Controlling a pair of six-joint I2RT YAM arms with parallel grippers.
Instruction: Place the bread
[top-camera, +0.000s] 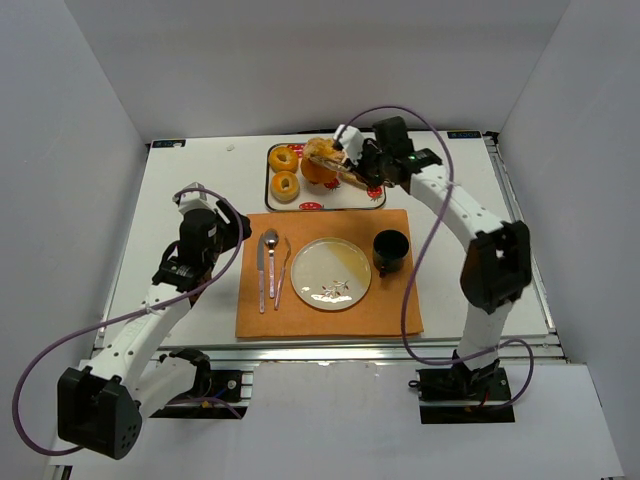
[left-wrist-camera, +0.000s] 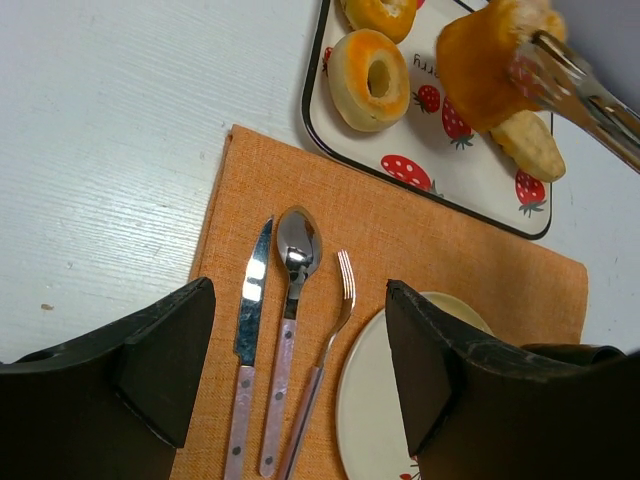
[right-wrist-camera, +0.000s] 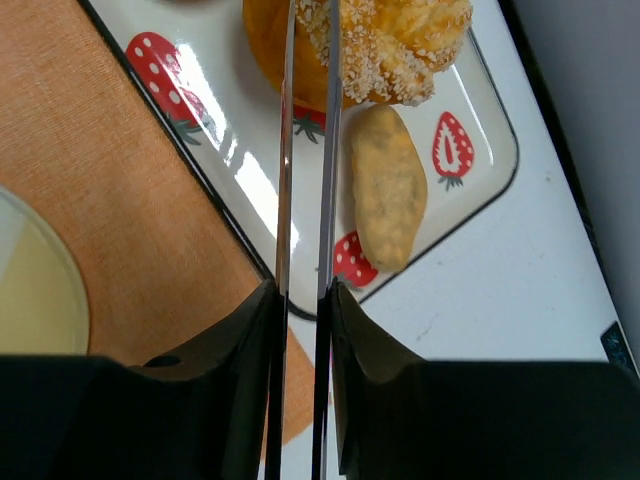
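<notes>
So the right gripper (right-wrist-camera: 305, 300) was squeezed shut on a pair of metal tongs (right-wrist-camera: 285, 200), and the tongs were pinching the bread (right-wrist-camera: 390, 40) out past the gripper's fingertips, over the strawberry tray (right-wrist-camera: 230, 150). The bread looked like a light, puffy bun with a crumbly sugared top and a smoother orange body, so I'd guess it squashes easily and sheds crumbs if clamped hard. The thin blades probably slip on the crust too. I'd say across the fat middle of the bun is the safest hold, with only a gentle squeeze. Just below the tong tips lay a small oblong pastry (right-wrist-camera: 385, 190), apart from the bread. The left gripper (left-wrist-camera: 300, 340) was spread wide with nothing in it, hanging over the bare table left of the knife, spoon and fork (left-wrist-camera: 330, 330), with the plate (left-wrist-camera: 375, 400) off to the right beyond them. Annoying bits: the wrist view cut off the top of the bread and the tong tips, so how deep they bit was anyone's guess. I also couldn't tell for sure whether the bun hung clear of the tray or touched it.
</notes>
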